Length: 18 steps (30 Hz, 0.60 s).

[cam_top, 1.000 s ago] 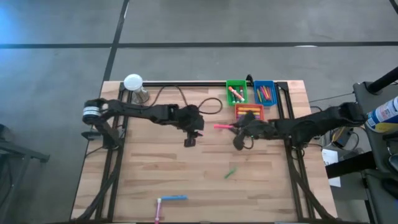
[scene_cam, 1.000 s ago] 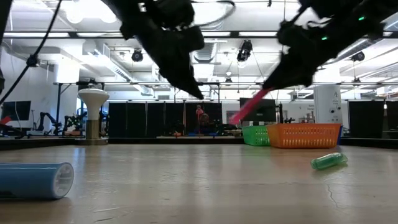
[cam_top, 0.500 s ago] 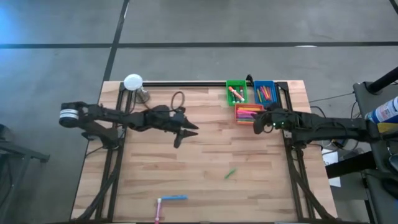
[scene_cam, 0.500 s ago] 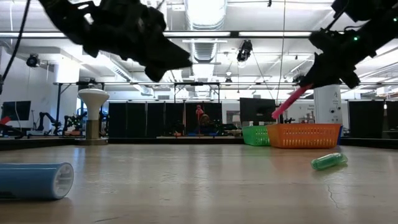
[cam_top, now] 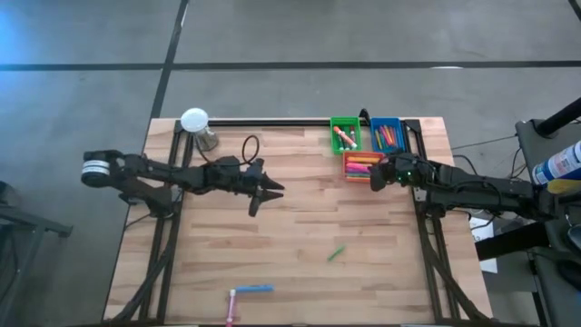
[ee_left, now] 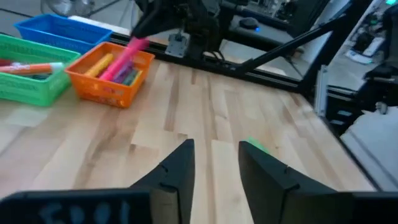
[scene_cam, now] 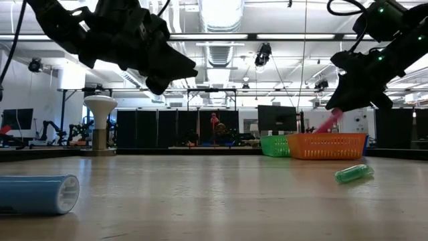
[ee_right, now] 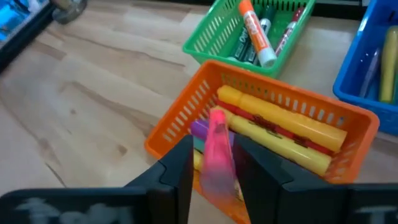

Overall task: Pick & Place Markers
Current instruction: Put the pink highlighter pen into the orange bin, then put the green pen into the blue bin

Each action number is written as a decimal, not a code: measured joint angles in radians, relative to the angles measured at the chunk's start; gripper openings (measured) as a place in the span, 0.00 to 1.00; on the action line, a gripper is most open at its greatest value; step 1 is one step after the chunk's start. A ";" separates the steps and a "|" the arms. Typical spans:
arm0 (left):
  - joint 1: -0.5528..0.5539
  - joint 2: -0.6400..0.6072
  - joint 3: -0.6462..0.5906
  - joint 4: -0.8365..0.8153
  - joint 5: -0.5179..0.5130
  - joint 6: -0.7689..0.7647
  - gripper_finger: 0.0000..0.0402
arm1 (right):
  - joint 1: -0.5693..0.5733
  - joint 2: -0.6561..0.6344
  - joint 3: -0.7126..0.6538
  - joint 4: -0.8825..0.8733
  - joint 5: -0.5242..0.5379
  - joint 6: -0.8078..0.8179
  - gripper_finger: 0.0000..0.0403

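Left gripper [cam_top: 264,193] hangs over the mid-left of the bench [cam_top: 227,254], above the surface, fingers [ee_left: 180,168] spread with a narrow gap, nothing between them.

Loose markers on the bench: blue marker [cam_top: 254,289] near the front edge, lying flat, with a pink one [cam_top: 231,307] touching its end at a right angle. Green marker [cam_top: 337,252] lies right of centre, well apart from both grippers.

Back right: 3 bins. Green bin [cam_top: 345,134] and blue bin [cam_top: 387,134] side by side, orange bin [cam_top: 362,165] just in front of them, all holding markers.

Right gripper [cam_top: 376,176] sits over the right edge of the orange bin. Pink marker [ee_right: 217,151] is between its fingers [ee_right: 180,168], tilted, lower end down in the bin among yellow markers [ee_right: 280,127]. Fingers are parted around it; cannot tell whether they grip it or it is loose.
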<state>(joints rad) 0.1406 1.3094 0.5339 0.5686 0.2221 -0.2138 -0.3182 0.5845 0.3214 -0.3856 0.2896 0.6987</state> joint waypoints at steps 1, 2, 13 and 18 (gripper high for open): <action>0.000 0.000 0.000 0.000 -0.014 0.008 0.28 | -0.002 0.002 0.000 -0.005 -0.002 -0.006 0.28; 0.000 0.000 -0.003 0.004 -0.023 0.016 0.25 | -0.004 0.003 0.000 -0.007 -0.003 -0.008 0.30; 0.021 0.000 -0.212 0.431 -0.052 0.001 0.01 | -0.006 0.014 0.038 -0.088 0.024 -0.065 0.38; 0.028 0.001 -0.279 0.583 -0.075 0.007 0.00 | -0.001 0.064 0.144 -0.195 0.010 -0.125 0.30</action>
<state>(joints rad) 0.1687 1.3099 0.2544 1.1517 0.1468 -0.2066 -0.3195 0.6481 0.4655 -0.5804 0.2995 0.5736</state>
